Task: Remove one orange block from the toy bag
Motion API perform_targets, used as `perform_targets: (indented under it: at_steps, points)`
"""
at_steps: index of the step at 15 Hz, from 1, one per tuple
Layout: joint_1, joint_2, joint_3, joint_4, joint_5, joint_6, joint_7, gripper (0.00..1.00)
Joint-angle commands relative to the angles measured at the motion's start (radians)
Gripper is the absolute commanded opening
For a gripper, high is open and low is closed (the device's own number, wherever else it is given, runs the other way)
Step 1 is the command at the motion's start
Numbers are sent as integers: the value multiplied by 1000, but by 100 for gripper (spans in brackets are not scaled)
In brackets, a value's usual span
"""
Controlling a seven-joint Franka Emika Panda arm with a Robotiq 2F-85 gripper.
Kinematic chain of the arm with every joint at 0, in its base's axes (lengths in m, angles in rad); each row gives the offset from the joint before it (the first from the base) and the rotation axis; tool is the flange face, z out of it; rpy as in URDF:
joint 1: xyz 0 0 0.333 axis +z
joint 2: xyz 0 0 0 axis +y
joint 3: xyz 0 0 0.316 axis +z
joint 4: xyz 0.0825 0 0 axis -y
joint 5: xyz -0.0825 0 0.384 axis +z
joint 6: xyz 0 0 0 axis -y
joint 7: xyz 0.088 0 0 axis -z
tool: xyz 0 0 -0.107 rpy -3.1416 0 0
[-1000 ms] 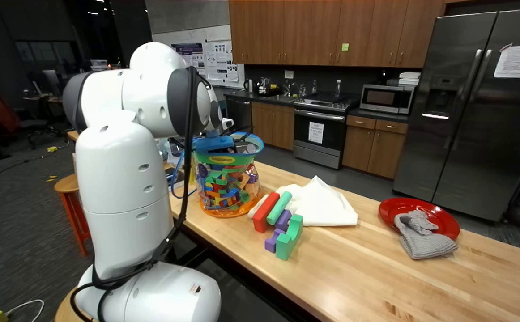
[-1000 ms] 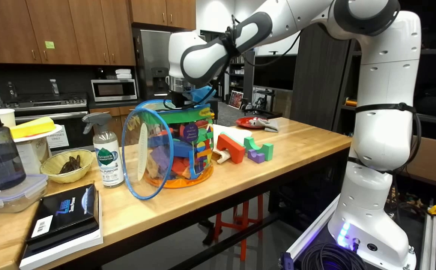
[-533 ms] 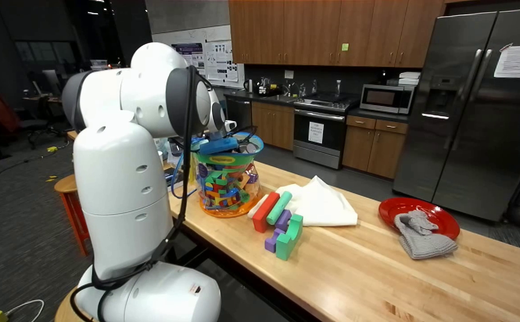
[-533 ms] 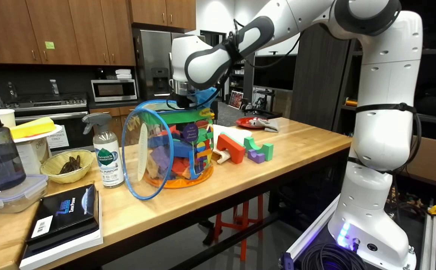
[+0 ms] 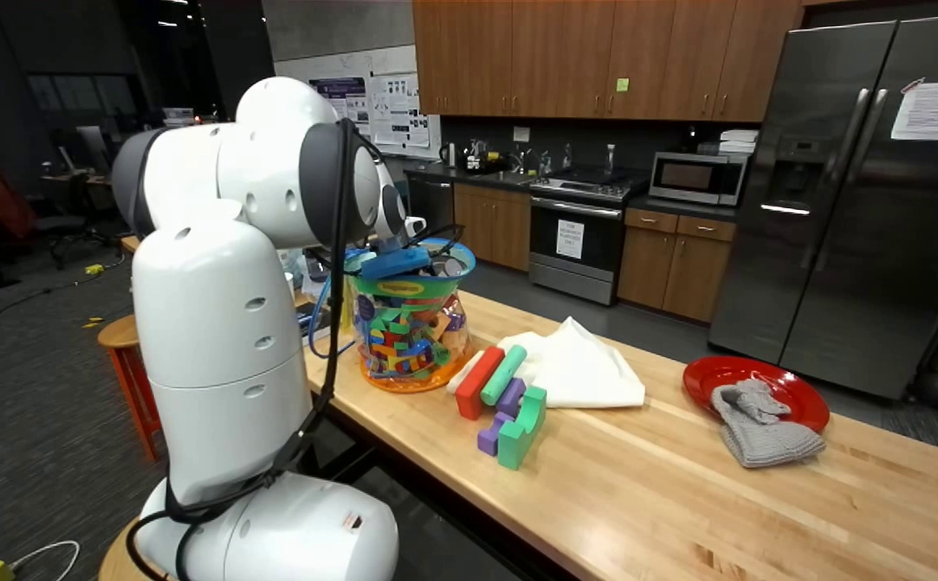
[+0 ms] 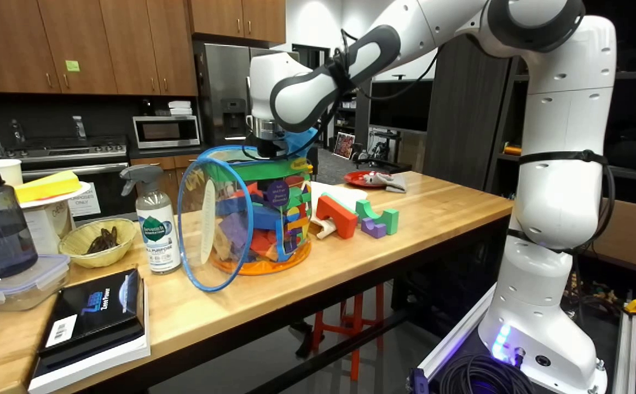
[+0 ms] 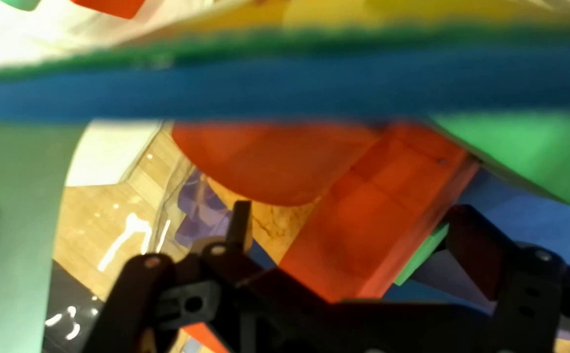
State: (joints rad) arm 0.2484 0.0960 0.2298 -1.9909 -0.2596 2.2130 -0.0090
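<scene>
The see-through plastic toy bag with blue trim (image 6: 252,172) stands upright on the pale wooden table (image 5: 638,500). A bright green band circles its upper part, carrying a yellow oval label (image 5: 401,288); a round purple tag (image 6: 278,193) sits lower on the wall, and the bottom is a flat orange base (image 6: 260,267). Blue, green, red, yellow and purple blocks show jumbled through the clear plastic. A round clear lid edged in blue (image 6: 217,224) hangs down along one side, and a blue handle (image 5: 395,261) lies near the top rim.

The black two-fingered gripper (image 7: 352,213) reaches into the bag's mouth, its tips hidden in both exterior views. In the wrist view its fingers (image 7: 241,223) stand well apart, with a long orange-red block (image 7: 366,220) showing in the gap. That block lies slantwise inside the bag, straight-edged, its broad face deep orange-red with faint darker lines, its narrow side lighter and pinkish. Whether a finger touches it, I cannot tell. A rounded orange-red block (image 7: 275,162) and a bright green block (image 7: 535,154) flank its far end, which passes beneath the blurred blue rim (image 7: 265,86).

Near the bag on the table are a red block (image 5: 479,383) and a green cylinder (image 5: 504,376), side by side.
</scene>
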Motion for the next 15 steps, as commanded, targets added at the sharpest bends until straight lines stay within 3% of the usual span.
perform_targets:
  at_steps: [1,2,3,4,9,15]
  points:
    - [5,-2,0,-8,-20,14,9,100]
    - [6,1,1,-7,-18,14,8,100]
    - [8,0,2,-9,-16,18,6,75]
    - [8,0,3,-11,-15,20,4,74]
    - [8,-6,7,-14,-17,24,0,39]
    - [5,-17,5,-7,-24,6,-21,28]
